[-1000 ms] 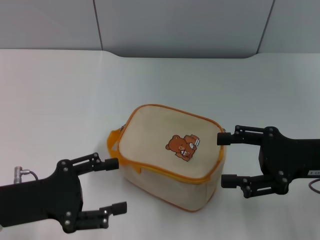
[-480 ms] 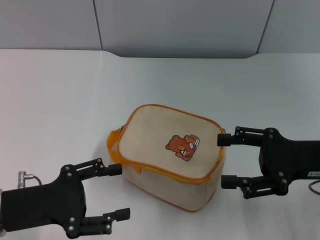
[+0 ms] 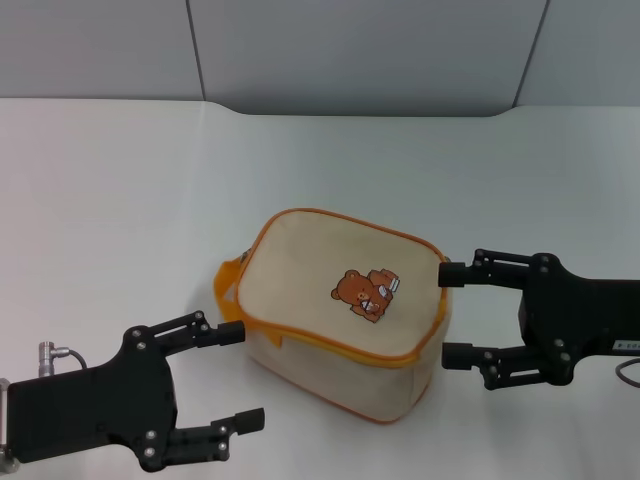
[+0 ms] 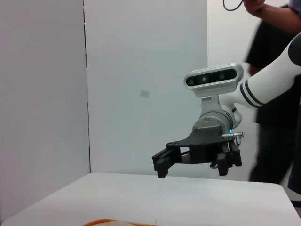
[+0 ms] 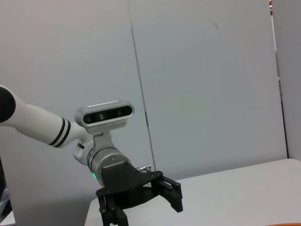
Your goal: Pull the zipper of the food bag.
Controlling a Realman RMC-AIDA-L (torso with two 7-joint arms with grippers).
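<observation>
The food bag (image 3: 330, 310), beige with orange piping and a bear print, lies in the middle of the white table in the head view. Its orange loop handle (image 3: 224, 291) points to the left. The zipper (image 3: 300, 338) runs along the orange front edge; a small greyish tab (image 3: 244, 257) shows by the handle. My left gripper (image 3: 243, 376) is open just left of the bag, its upper finger by the handle. My right gripper (image 3: 450, 312) is open at the bag's right end, apart from the fabric. The left wrist view shows the right gripper (image 4: 193, 162) far off; the right wrist view shows the left gripper (image 5: 141, 200).
The white table (image 3: 120, 200) runs back to grey wall panels (image 3: 360, 50). A person in dark clothes (image 4: 277, 94) stands beyond the table in the left wrist view. A metal connector with a cable (image 3: 50, 351) sits on my left arm.
My left gripper has moved a little right toward the bag's handle end and nearer the table's front. The right gripper and the bag have hardly moved.
</observation>
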